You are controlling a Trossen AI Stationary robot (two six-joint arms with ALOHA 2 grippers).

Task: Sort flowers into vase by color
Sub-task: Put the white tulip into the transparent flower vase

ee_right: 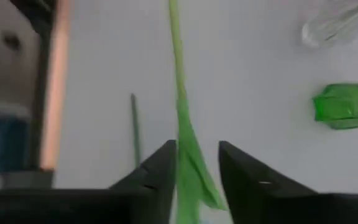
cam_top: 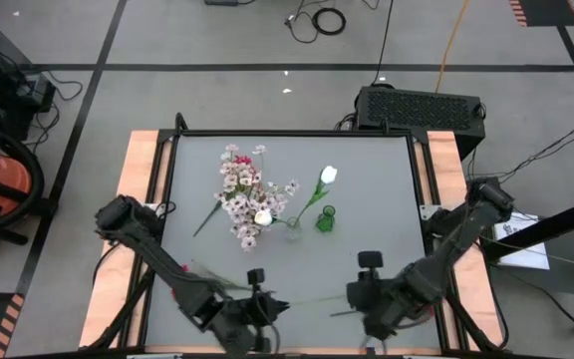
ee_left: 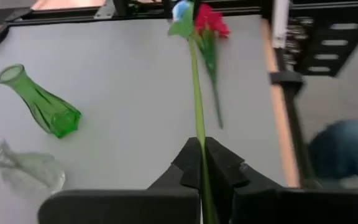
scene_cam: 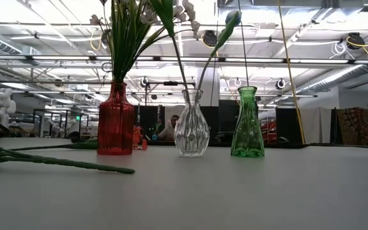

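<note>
Near six o'clock on the table, the left gripper (ee_left: 202,163) is clenched on a white tulip's (ee_left: 210,22) stem, while the right gripper (ee_right: 196,168) straddles it, released (apparently a handover). Next: carry it to the clear vase.

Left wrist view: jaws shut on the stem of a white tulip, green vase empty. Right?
Yes. The left gripper, jaws shut, holds a stem ending in a white tulip, not a red bloom, as the left wrist view shows. The green vase is empty.
</note>
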